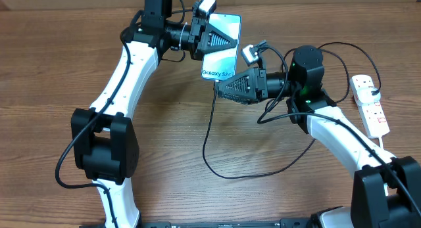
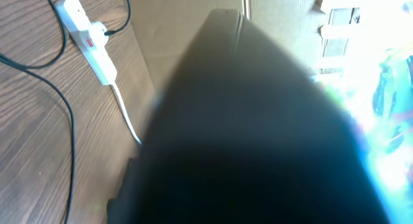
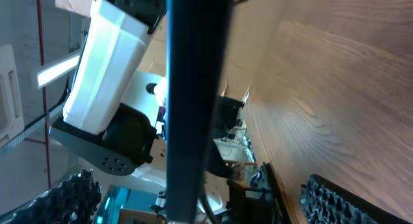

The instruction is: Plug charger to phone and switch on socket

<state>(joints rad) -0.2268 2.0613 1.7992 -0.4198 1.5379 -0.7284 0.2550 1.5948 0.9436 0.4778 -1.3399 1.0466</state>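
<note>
The left arm (image 1: 122,77) rises from the 7 o'clock corner of the table (image 1: 59,50) toward 12 o'clock. There the left gripper (image 1: 217,39) is clamped tight on the phone (image 1: 222,62), holding it above the wood with the lit screen facing up; in the left wrist view the phone's dark edge fills the middle of the picture. Just at 6 o'clock of the phone sits the right gripper (image 1: 221,89), pointing toward 9 o'clock. Its jaws are spread wide and hold nothing: in the right wrist view its ridged fingers (image 3: 335,201) stand well apart on either side of the phone's dark edge, neither touching it. The charger (image 1: 206,139) drops from under that gripper toward 6 o'clock, curls across the table and climbs toward 2 o'clock; its tip sits in the phone. At 3 o'clock lies the socket (image 1: 370,104), flat near the table's edge, a white plug in it
</note>
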